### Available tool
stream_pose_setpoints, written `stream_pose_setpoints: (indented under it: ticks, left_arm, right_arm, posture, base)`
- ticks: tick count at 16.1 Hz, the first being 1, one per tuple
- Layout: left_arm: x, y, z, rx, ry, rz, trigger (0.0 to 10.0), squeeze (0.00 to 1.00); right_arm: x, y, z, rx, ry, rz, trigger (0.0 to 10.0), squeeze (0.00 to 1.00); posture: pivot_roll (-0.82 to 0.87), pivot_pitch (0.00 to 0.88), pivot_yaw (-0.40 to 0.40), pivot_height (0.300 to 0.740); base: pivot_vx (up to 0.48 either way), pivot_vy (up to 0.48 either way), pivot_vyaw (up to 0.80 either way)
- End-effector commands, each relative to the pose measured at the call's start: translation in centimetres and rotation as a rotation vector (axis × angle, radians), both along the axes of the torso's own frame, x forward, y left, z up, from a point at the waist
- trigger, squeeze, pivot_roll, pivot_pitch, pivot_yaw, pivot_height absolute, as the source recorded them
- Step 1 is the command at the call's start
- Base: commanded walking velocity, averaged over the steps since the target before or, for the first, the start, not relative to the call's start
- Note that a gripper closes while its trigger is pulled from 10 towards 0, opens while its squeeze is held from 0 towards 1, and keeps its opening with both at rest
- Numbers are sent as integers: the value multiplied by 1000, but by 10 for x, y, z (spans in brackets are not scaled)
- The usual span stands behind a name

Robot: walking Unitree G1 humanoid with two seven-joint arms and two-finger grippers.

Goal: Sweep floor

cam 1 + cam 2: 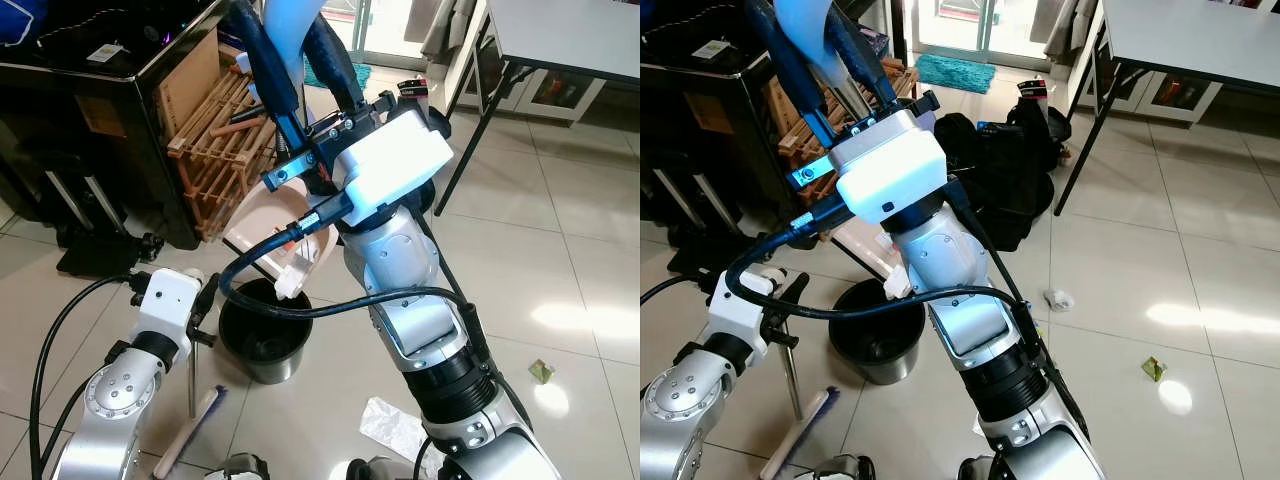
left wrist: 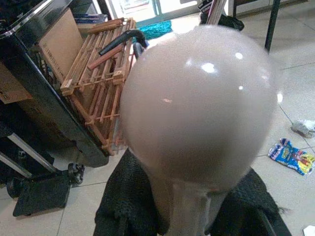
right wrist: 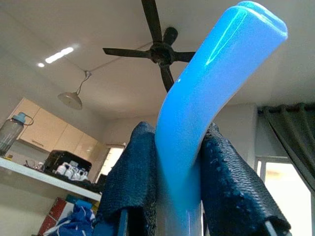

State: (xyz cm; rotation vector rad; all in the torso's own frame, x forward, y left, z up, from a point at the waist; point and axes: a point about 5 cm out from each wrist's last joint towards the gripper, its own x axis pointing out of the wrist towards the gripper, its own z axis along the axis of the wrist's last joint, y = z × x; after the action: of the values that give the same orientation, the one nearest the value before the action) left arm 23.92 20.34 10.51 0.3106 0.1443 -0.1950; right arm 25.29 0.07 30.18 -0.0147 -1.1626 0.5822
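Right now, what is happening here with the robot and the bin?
The robot stands over a black bin on the tiled floor. Its right tool is raised high and shut on a light blue handle, with a pale dustpan tilted just above the bin, as if being emptied. Its left tool is low beside the bin and shut on a broom handle, the brush end resting on the floor. Paper scraps and a small wrapper lie on the tiles.
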Motion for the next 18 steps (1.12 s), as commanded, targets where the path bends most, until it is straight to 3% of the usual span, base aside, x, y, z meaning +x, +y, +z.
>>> stream_pose_setpoints:
  ticks: [1,10,12,15,16,17,18]
  left_arm:
    - [1,-1,4,26,-22,-15,10000,0]
    - [0,-1,2,27,-22,-10,10000,0]
    - [1,-3,1,12,-15,-16,10000,0]
    - [9,-16,-4,-17,8,-58,10000,0]
    - [11,-24,-7,-42,34,-79,10000,0]
    - [14,-31,-11,-48,53,-97,10000,0]
    - [15,-34,-12,-56,60,-99,10000,0]
  right_arm:
    - [-14,3,13,52,-92,29,10000,0]
    - [-12,2,11,49,-96,15,10000,0]
    - [1,-8,11,41,-63,-86,10000,0]
    - [32,-55,10,7,13,-365,10000,0]
    - [40,-82,10,5,40,-483,10000,0]
    - [43,-112,9,25,64,-582,10000,0]
    - [42,-122,8,22,68,-619,10000,0]
  posture:
    - [-8,150,-19,740]
    - [-7,141,-27,740]
    - [-9,136,-25,740]
    - [-39,111,-10,740]
    - [-52,105,-3,740]
    - [-68,101,7,740]
    - [-68,101,7,740]
  base:
    - [0,0,0]
    - [0,0,0]
    - [0,0,0]
    - [0,0,0]
    - [0,0,0]
    - [0,0,0]
    - [0,0,0]
